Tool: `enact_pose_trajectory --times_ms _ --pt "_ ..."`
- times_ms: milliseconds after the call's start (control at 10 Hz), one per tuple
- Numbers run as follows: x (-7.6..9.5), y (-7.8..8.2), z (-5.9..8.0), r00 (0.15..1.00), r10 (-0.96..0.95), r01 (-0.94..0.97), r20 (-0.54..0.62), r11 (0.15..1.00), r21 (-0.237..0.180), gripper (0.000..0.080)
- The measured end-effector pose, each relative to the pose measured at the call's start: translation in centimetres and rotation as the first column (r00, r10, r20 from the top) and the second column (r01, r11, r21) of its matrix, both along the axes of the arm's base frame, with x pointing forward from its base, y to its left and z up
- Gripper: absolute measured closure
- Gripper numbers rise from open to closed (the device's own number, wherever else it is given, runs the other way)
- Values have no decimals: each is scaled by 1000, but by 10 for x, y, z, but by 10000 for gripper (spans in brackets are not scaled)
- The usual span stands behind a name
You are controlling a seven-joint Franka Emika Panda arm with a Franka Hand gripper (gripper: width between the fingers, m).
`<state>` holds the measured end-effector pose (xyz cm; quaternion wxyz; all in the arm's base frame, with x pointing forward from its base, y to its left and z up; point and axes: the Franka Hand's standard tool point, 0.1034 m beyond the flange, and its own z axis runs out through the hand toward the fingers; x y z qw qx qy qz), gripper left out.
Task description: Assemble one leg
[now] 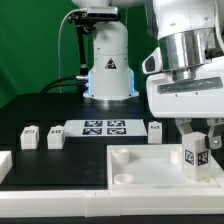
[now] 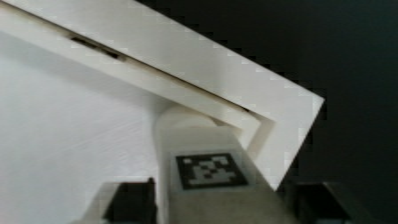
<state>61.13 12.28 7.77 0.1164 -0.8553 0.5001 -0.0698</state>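
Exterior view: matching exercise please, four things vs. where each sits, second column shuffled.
Things:
1. held leg
2. marker board
3. large white square piece
4. leftmost loose leg

Places:
A. flat on the table, in front of the robot base
B. on the table, to the exterior view's left of the marker board
C. between the fingers of the gripper
D. foreground, under the gripper

Pairs: 1-C, 2-A, 3-D, 4-B.
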Motion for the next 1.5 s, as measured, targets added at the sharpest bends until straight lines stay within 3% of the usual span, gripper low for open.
enact_pose_trajectory --times_ms 100,200,300,400,700,900,1100,1200,1400,1500 --pt "0 0 0 1000 1 -1 0 1000 0 281" --pt "0 1 0 998 68 -68 8 998 -18 281" --pt "0 0 0 982 187 -186 20 981 -49 173" --pt "0 1 0 937 349 -345 29 933 -99 157" --pt "1 1 0 717 697 -686 -16 702 -192 151" --pt "5 -6 0 505 861 -841 -57 476 -258 150" --pt "6 -12 0 390 917 -891 -81 353 -285 150" --pt "7 -14 1 287 952 -920 -104 244 -306 150" --pt "7 -14 0 265 958 -925 -108 222 -308 150" --pt "7 -14 0 265 958 -925 -108 222 -308 278"
